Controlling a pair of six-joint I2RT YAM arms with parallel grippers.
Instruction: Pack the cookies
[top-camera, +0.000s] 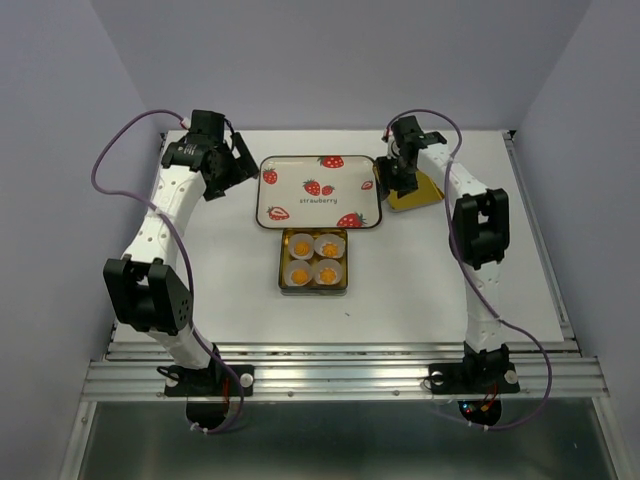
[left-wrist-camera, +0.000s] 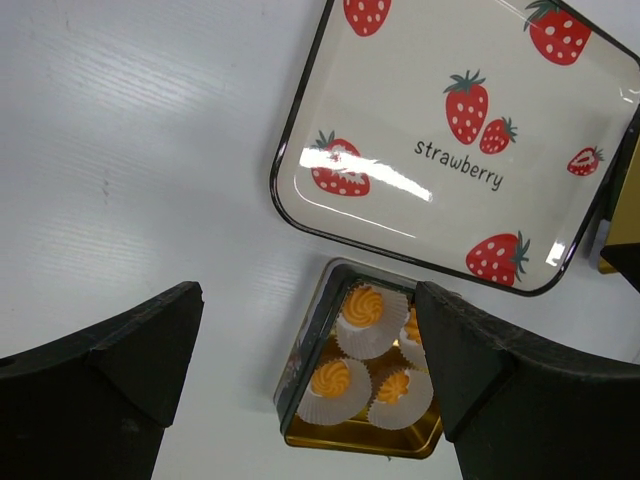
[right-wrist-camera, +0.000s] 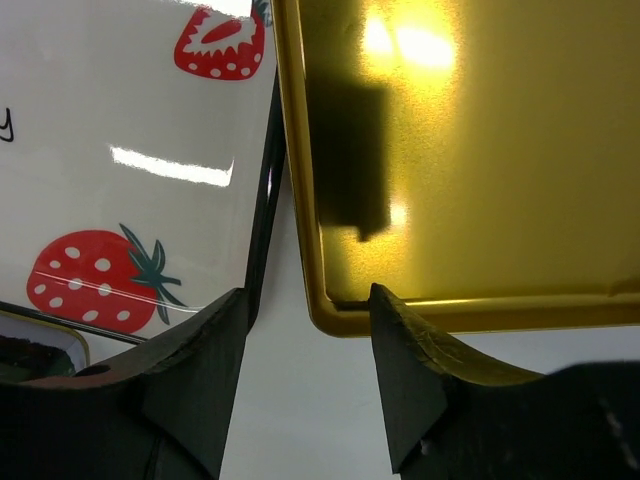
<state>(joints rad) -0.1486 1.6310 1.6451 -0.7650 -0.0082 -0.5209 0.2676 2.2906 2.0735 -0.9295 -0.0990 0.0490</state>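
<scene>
A: White table (top-camera: 420, 280), pale walls (top-camera: 330, 60) closing it in on three sides. What's out there?

B: A gold tin (top-camera: 314, 291) mid-table, lid off. All four cookies (top-camera: 327, 246) sit in it, two by two, each in a white cup (left-wrist-camera: 372, 335). Just behind it lies the strawberry tray (top-camera: 330, 210), and the gold lid (top-camera: 420, 195) lies flat just right of that.

A: And the arms?

B: The left gripper (left-wrist-camera: 308, 290) hangs over bare table left of the tray, jaws spread wide, nothing in them. The right gripper (right-wrist-camera: 305, 300) points down at the lid's near left corner, beside the tray's edge. Its jaws are parted a little, with the rim showing between them, unclamped.
</scene>
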